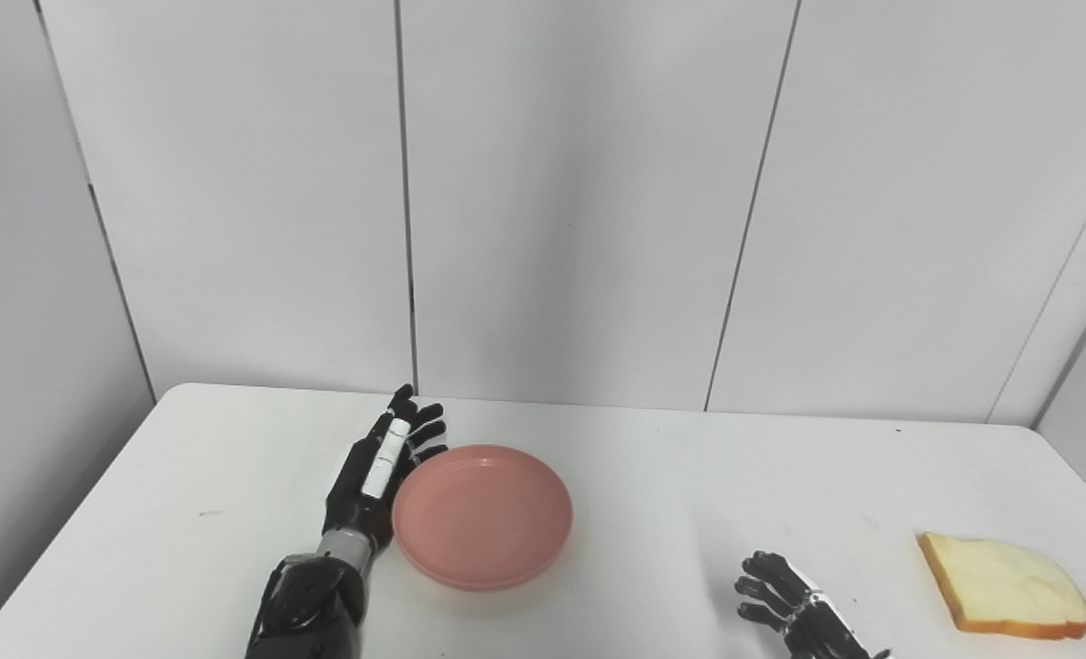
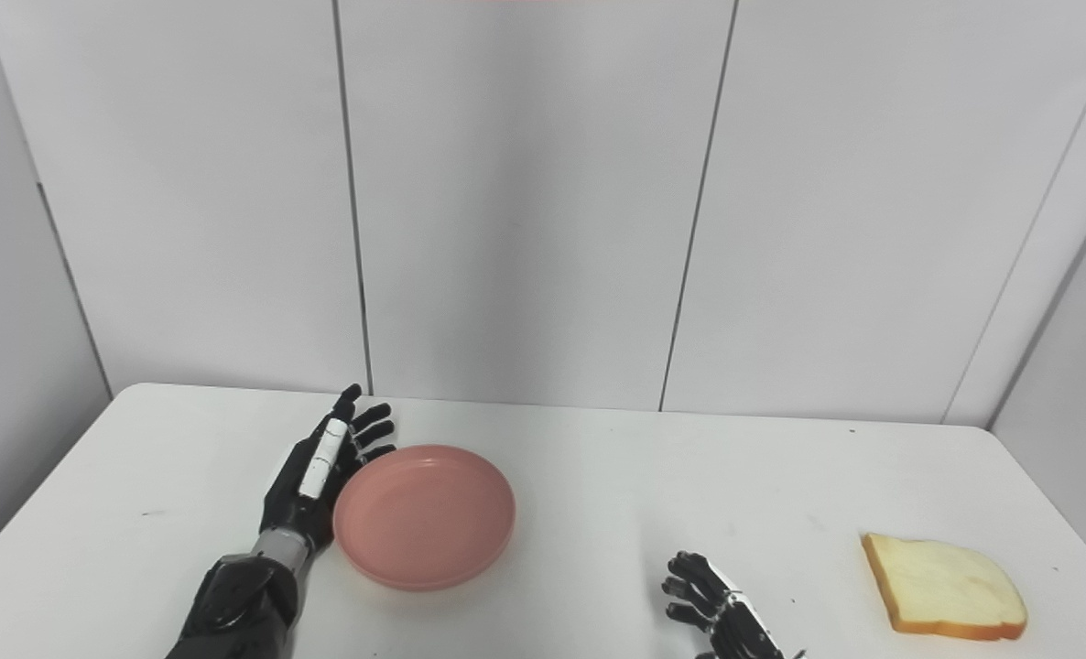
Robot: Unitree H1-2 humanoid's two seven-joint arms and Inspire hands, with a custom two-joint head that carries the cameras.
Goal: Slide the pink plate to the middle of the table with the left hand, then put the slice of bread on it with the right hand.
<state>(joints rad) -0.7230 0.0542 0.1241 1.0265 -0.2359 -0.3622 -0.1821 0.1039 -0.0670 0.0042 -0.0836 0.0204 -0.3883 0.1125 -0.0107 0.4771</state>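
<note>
Left eye view: our left hand (image 1: 380,476), fingers spread flat, presses the left rim of the pink plate (image 1: 483,514), left of centre. Right eye view: our right hand (image 2: 719,611), fingers apart and empty, waits; the bread slice (image 2: 946,575) lies untouched, near right.

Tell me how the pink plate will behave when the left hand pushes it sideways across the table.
The pink plate looks shallow and flat-based, so it should slide rather than tip. The table looks smooth, so it may glide easily. The left hand lies along its left rim; an off-centre push could spin it.
</note>
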